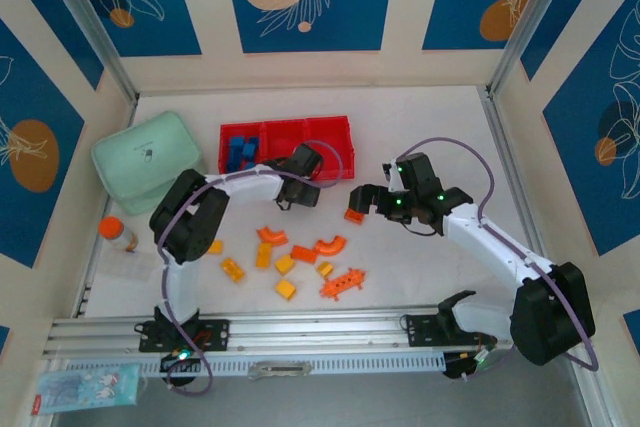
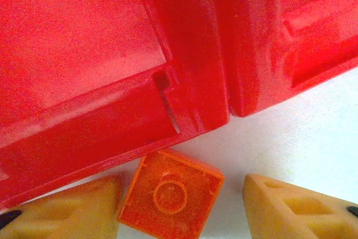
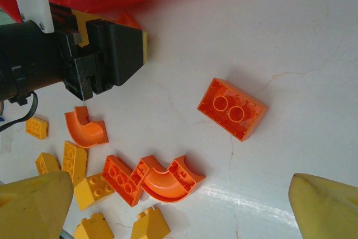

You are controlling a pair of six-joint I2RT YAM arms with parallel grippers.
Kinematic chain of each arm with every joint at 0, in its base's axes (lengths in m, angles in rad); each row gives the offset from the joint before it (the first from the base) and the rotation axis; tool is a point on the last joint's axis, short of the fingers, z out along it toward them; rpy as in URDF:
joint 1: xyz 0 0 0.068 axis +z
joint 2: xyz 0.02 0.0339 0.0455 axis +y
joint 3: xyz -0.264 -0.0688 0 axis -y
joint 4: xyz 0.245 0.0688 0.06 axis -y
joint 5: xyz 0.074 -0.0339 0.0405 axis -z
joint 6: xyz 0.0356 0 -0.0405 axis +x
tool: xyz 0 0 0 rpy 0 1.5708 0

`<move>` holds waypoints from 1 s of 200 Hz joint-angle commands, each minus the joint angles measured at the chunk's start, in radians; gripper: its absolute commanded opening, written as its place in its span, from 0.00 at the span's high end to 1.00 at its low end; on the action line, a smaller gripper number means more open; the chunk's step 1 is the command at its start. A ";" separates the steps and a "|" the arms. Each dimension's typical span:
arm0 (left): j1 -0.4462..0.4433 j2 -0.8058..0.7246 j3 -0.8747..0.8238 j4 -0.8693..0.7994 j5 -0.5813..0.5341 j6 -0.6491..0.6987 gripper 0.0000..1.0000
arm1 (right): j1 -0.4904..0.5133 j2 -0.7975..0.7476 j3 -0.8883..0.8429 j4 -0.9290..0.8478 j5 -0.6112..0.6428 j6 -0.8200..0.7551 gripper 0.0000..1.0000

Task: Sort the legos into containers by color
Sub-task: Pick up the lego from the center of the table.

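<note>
Left tool [image 2: 182, 208], jaws part-open and clamping nothing, straddles a small orange square plastic brick [image 2: 170, 197] at lower centre; the red plastic tray's wall [image 2: 112, 132] lies just above it in frame.

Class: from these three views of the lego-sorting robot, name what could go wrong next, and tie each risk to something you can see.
1. The left gripper straddles an orange brick lying skewed on the table, right beside the red tray wall. If the jaws close, a finger may catch the wall and shove the tray, or twist the brick loose.
2. The right gripper hangs open near a second orange brick, close to the left gripper; the arms could collide.
</note>
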State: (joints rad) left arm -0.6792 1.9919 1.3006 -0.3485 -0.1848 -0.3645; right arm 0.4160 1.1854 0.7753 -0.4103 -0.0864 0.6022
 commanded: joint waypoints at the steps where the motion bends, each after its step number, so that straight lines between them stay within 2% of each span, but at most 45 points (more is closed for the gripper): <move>1: 0.001 0.019 0.027 -0.034 0.001 0.009 0.44 | -0.008 -0.012 -0.001 0.001 -0.031 -0.001 0.01; 56: 0.000 -0.003 -0.016 -0.038 -0.015 0.004 0.58 | -0.017 -0.015 -0.008 0.007 -0.043 0.006 0.01; 93: -0.003 -0.037 -0.032 -0.038 0.013 -0.005 0.66 | -0.022 -0.018 -0.002 0.007 -0.051 0.005 0.01; 134: -0.013 -0.108 -0.040 -0.099 0.036 -0.037 0.69 | -0.017 -0.023 0.021 -0.020 -0.054 -0.020 0.01; 176: -0.011 -0.252 -0.102 -0.141 0.098 -0.090 0.70 | 0.028 -0.006 0.089 -0.068 -0.047 -0.057 0.01; 200: 0.007 -0.309 -0.070 -0.195 0.066 -0.111 0.71 | 0.071 0.023 0.130 -0.066 -0.033 -0.062 0.01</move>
State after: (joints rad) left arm -0.6853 1.7477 1.2098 -0.4725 -0.1234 -0.4377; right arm 0.4511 1.1877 0.8494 -0.4564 -0.1123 0.5701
